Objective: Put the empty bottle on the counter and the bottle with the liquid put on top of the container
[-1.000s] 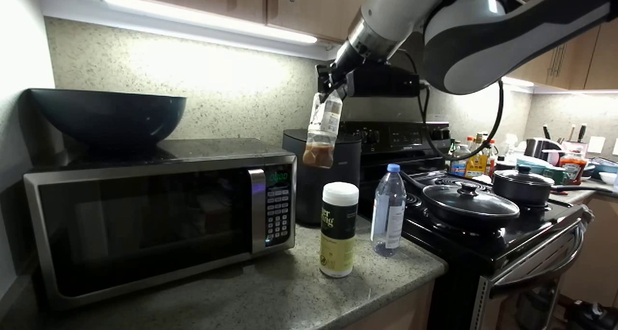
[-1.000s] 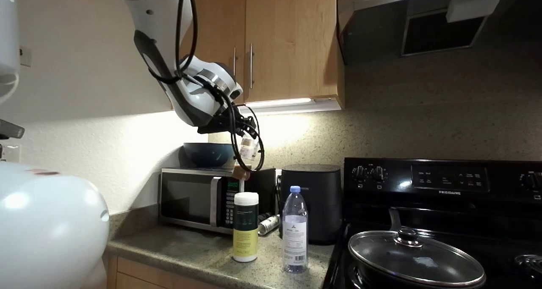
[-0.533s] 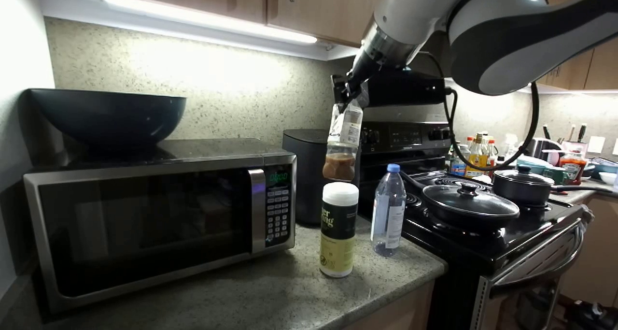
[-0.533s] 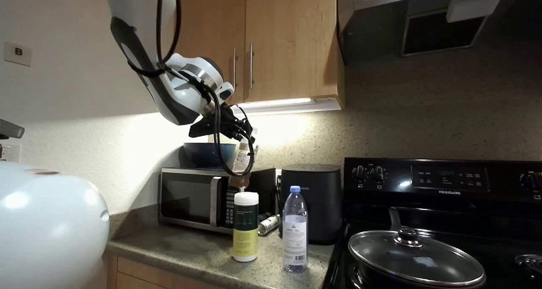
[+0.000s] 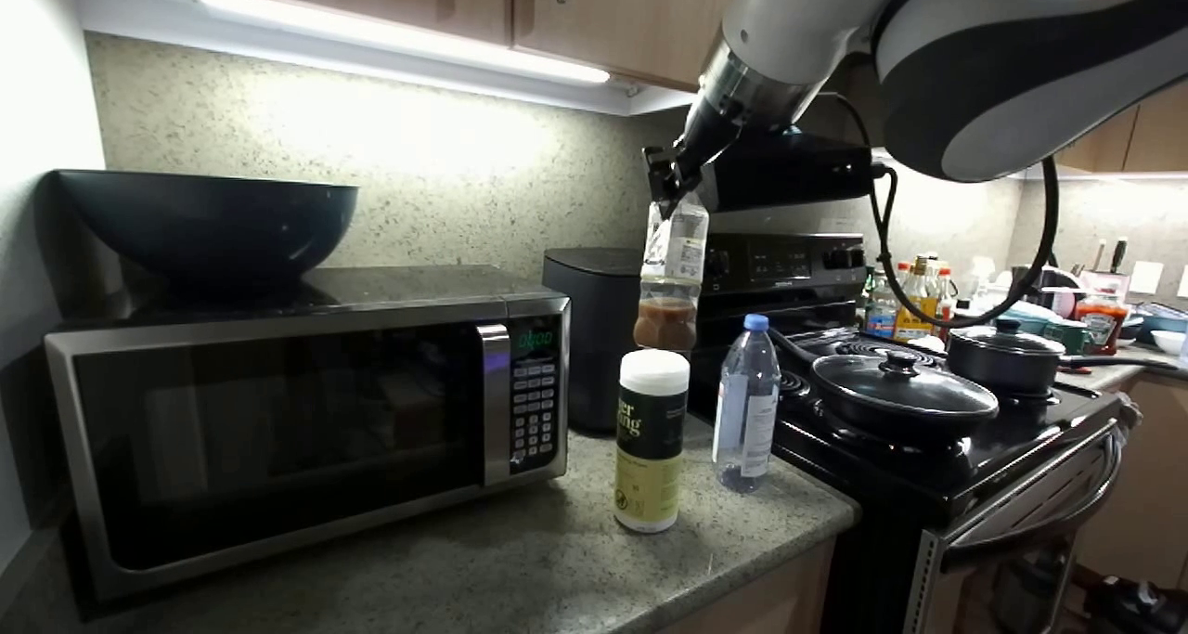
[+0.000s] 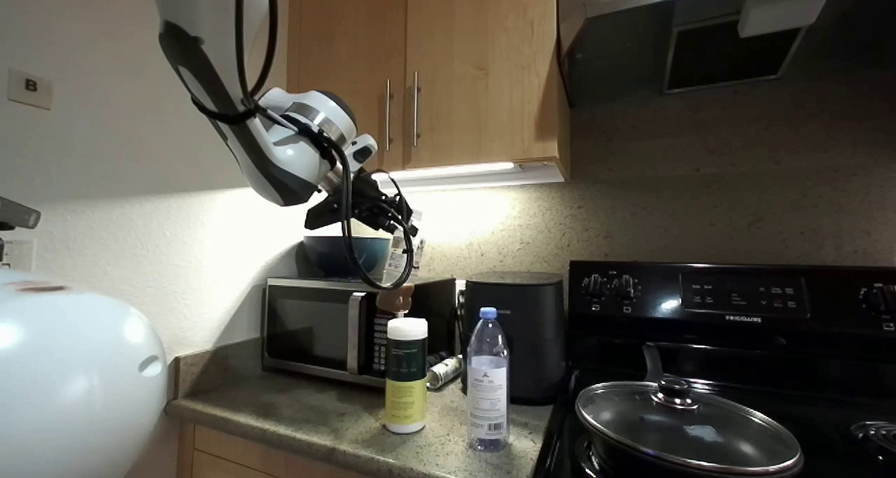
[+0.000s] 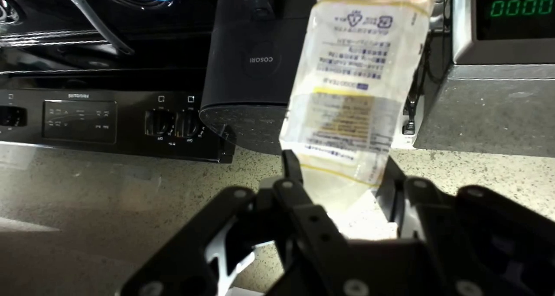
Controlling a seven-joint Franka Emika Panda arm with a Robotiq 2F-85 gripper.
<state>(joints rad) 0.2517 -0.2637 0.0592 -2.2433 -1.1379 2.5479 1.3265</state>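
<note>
While brown liquid [image 5: 665, 319] darkens its lower part below a pale label [image 7: 347, 70], the clear bottle [image 5: 672, 268] hangs slightly tilted, clamped by the gripper [image 7: 340, 168], jaws part-spread, appearing just above the jar [image 5: 650, 458] in both exterior views.

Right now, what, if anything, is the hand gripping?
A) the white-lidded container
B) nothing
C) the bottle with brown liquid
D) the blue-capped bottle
C: in the wrist view the hand is closed on the bottle with brown liquid, while in both exterior views the blue-capped bottle and the white-lidded container stand on the counter.
</note>
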